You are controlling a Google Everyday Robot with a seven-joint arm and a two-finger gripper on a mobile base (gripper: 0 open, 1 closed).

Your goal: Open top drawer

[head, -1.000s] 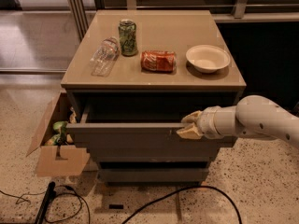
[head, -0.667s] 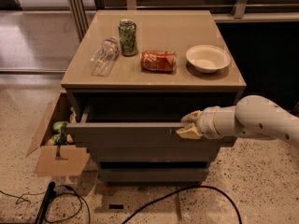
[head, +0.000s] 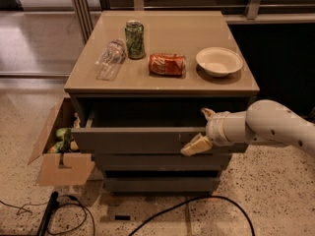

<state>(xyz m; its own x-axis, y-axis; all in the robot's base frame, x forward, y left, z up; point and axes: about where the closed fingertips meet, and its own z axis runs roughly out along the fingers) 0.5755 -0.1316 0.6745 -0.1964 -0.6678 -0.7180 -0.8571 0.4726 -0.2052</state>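
The top drawer (head: 133, 140) of the grey-brown cabinet stands partly pulled out, its dark inside showing under the cabinet top. My gripper (head: 201, 130) is at the right end of the drawer front. It is open, with the fingers spread: one fingertip (head: 206, 113) rises above the front's upper edge and the other (head: 195, 146) lies over the front's face. My white arm (head: 268, 127) reaches in from the right.
On the cabinet top (head: 167, 33) are a green can (head: 134, 39), a clear plastic bottle (head: 110, 58) on its side, a red can (head: 167, 64) on its side and a white bowl (head: 219, 61). Two shorter drawers (head: 162, 161) sit shut below. A cardboard box (head: 54, 151) stands left; cables (head: 187, 208) cross the floor.
The gripper's fingers have spread apart at the drawer front's right end. The drawer and arm have hardly moved.
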